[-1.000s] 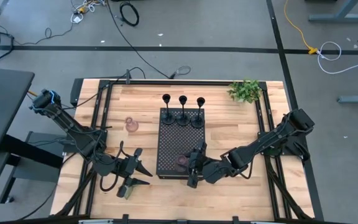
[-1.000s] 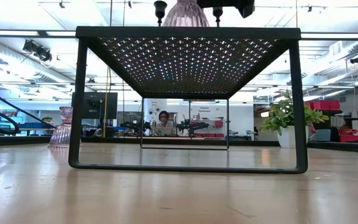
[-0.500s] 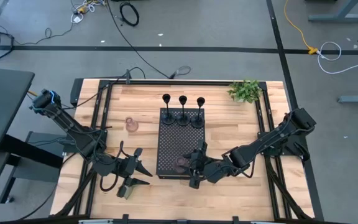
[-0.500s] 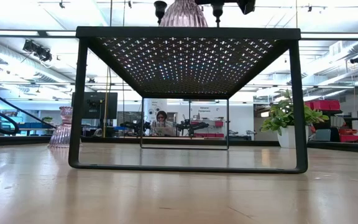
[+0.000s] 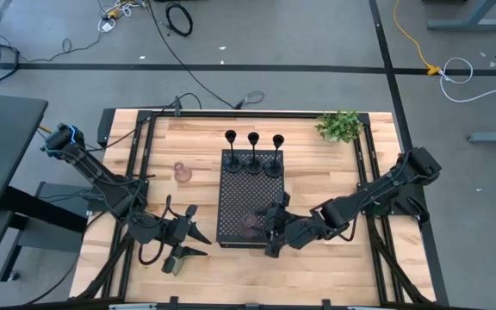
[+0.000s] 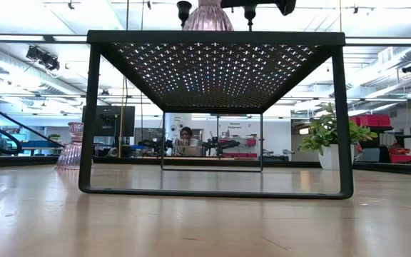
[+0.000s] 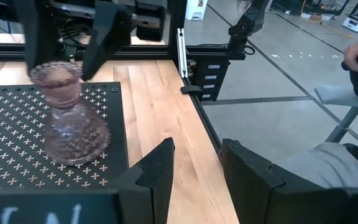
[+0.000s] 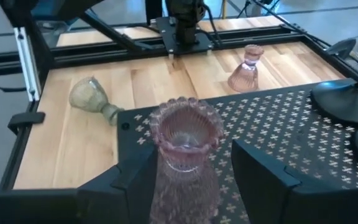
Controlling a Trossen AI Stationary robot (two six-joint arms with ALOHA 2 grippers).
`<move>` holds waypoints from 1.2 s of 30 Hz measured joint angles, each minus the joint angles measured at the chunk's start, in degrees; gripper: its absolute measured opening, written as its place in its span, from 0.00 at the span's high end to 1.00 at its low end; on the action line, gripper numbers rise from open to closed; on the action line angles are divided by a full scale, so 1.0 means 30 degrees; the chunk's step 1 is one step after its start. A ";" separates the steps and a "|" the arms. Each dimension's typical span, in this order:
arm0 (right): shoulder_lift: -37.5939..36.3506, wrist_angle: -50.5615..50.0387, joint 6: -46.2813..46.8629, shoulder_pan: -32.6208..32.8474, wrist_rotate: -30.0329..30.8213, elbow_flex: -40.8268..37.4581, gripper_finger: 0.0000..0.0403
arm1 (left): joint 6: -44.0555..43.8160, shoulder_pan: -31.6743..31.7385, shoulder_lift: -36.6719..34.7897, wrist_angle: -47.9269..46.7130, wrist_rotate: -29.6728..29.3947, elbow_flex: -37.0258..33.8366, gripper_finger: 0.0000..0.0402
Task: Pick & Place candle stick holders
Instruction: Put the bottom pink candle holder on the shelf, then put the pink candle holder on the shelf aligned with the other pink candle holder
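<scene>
Candle stick holders are partly placed: three black stems and one pink glass, flanked by the parted right tool, are set on the tray, while two remain on the worktop.

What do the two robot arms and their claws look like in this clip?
Both arms are dark, jointed links with black cables running along them. The left arm has a blue fitting near its shoulder. Each ends in a claw with two flat, angular black fingers: left claw, right claw. No markings are readable.
</scene>
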 joint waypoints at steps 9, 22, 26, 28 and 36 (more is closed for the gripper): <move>-0.1290 -0.0710 0.0321 -0.0174 -0.1460 0.0000 0.38 | -0.0007 -0.0006 0.0000 -0.0029 0.0000 0.0000 0.66; -0.4334 -0.6258 0.2517 0.0129 -0.1021 0.0000 0.45 | -0.0131 -0.0007 0.0000 -0.0051 0.0000 0.0000 0.66; -0.5881 -0.6805 0.3311 0.0821 0.2810 0.0000 0.48 | -0.0131 -0.0007 0.0000 -0.0081 0.0000 0.0000 0.66; -0.6921 -0.8011 0.4641 0.1210 0.5587 0.0000 0.49 | -0.0137 -0.0007 0.0000 -0.0128 0.0000 0.0000 0.66; -1.1206 -0.9499 0.7310 0.3770 1.1466 -0.1719 0.49 | 0.0010 -0.0437 0.0000 -0.0285 -0.0448 0.0000 0.66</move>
